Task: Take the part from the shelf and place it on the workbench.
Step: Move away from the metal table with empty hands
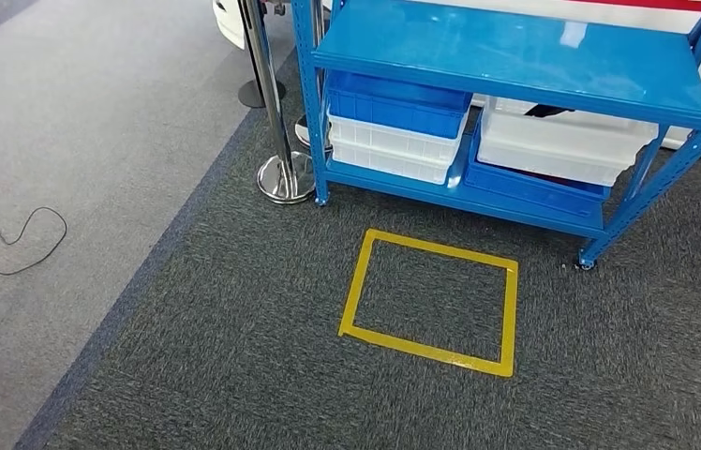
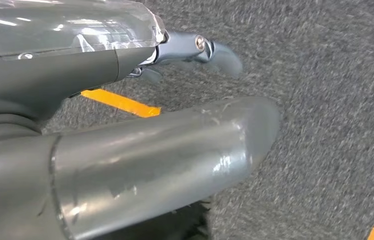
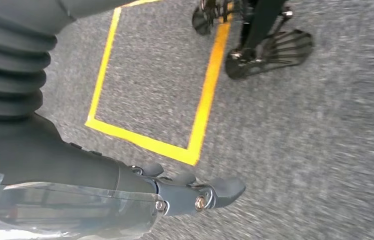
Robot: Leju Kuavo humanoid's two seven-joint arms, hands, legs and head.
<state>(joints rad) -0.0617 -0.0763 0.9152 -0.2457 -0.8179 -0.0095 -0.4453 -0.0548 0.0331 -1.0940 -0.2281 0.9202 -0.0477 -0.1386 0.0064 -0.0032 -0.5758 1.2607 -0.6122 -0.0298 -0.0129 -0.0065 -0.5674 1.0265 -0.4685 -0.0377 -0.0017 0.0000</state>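
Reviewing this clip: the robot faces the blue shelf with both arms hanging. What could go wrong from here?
The chrome stanchion stands tight against the blue shelf, so a left-side approach could clip it. The bins sit low under the top deck, so reaching in risks striking the shelf edge. The loose cable could possibly snag a foot.

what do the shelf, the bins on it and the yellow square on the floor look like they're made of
Shelf: painted blue metal, judging by glossy reflections and thin angled posts. Bins, blue and white: likely moulded plastic, smooth with ribbed rims. Yellow square: apparently adhesive tape, flat strips overlapping at corners on grey carpet.
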